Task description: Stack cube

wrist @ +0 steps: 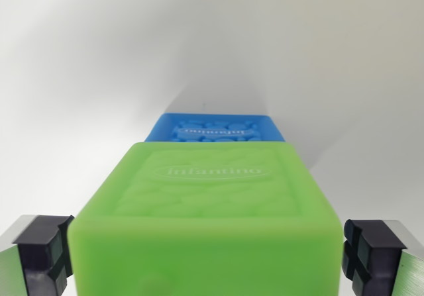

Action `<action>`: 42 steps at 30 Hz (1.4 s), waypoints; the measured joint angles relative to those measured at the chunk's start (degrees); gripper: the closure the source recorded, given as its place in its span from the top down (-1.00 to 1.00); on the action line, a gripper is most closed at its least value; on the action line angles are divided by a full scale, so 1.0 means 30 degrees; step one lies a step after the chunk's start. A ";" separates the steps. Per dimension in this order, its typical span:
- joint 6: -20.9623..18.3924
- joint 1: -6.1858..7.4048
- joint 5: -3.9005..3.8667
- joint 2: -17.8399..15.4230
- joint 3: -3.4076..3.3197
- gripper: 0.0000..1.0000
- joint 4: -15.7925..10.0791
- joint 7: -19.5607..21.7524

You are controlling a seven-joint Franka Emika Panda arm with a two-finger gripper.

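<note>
The green block [209,210] sits between the two pads of the pincer [207,256]. The pads are spread wide, each a little apart from the block's sides. A blue block [218,127] lies right beneath it on the white surface [79,77]. This looks like the releasing step. Next, the pads should stay open and lift away from the green block.

From my remote station, all I see of the robot is its gripper [209,256], cut off by the frame's lower corners; each finger carries a dark navy, nearly black pad [45,253] with a blocky shape, its face scored by cross-shaped grooves into squarish sections; behind each pad sits a brushed silver metal finger body, with a faint green reflected tint on the metal.
</note>
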 joint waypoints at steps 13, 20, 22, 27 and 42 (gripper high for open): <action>-0.0538 0.0080 -0.0083 -0.0705 -0.0110 1.00 -0.0088 0.0053; -0.1247 0.0199 -0.0235 -0.1504 -0.0268 1.00 -0.0163 0.0163; -0.1432 0.0229 -0.0282 -0.1710 -0.0311 1.00 -0.0175 0.0193; -0.2092 0.0295 -0.0483 -0.2398 -0.0416 1.00 -0.0195 0.0308; -0.4492 0.0430 -0.1132 -0.4625 -0.0627 1.00 0.0036 0.0726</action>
